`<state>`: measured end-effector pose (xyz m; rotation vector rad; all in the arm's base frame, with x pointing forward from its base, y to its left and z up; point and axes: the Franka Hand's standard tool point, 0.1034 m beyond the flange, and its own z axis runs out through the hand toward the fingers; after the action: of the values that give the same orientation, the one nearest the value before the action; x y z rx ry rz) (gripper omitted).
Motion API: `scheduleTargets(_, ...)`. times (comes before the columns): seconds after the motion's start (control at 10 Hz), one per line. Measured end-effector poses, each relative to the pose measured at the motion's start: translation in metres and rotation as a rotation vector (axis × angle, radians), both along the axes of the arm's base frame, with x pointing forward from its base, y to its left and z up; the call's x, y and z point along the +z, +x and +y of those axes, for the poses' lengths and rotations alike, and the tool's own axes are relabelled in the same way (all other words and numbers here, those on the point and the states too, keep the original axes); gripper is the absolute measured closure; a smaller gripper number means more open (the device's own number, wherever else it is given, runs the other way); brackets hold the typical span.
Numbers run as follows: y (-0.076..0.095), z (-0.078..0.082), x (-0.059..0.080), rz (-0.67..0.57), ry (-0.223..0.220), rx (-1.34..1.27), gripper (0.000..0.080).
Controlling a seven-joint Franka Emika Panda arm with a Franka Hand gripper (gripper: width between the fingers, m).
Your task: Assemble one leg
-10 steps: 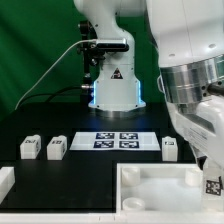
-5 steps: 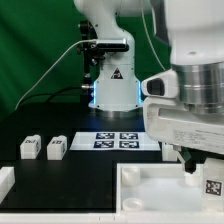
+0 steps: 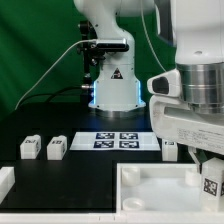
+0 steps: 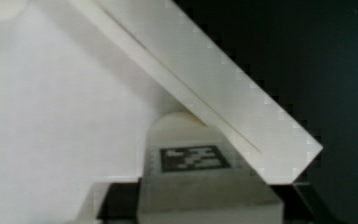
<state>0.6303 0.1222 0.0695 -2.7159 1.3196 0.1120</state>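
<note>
My gripper (image 3: 207, 172) is at the exterior view's right, over the right side of the big white tray (image 3: 150, 178). It is shut on a leg (image 3: 211, 185), a small white block whose tag faces the camera. In the wrist view the same leg (image 4: 195, 158) sits between dark fingers (image 4: 123, 200), right next to the tray's raised rim (image 4: 211, 80). Three more legs lie on the black table: two at the left (image 3: 30, 147) (image 3: 57, 147) and one partly hidden behind my arm (image 3: 170, 147).
The marker board (image 3: 120, 139) lies flat in front of the robot base (image 3: 113, 85). A white part (image 3: 5, 180) shows at the left edge. My arm's big white body fills the upper right.
My wrist has turned and the arm has stayed in place. The held leg stays at about the same spot over the tray's right side.
</note>
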Motion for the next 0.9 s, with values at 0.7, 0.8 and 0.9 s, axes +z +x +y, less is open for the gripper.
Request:
scheduleTargets(0.7, 0.0067, -0.0018, -0.0002, 0.158, 0.126, -1.076, 0.0506)
scheduleTargets(0.8, 0.0070, -0.0012, 0.0000, 0.157, 0.122, -1.102, 0.0504)
scheduleTargets(0.9, 0.0071, -0.0027, 0.0001, 0.164, 0.111, -1.180, 0.0499)
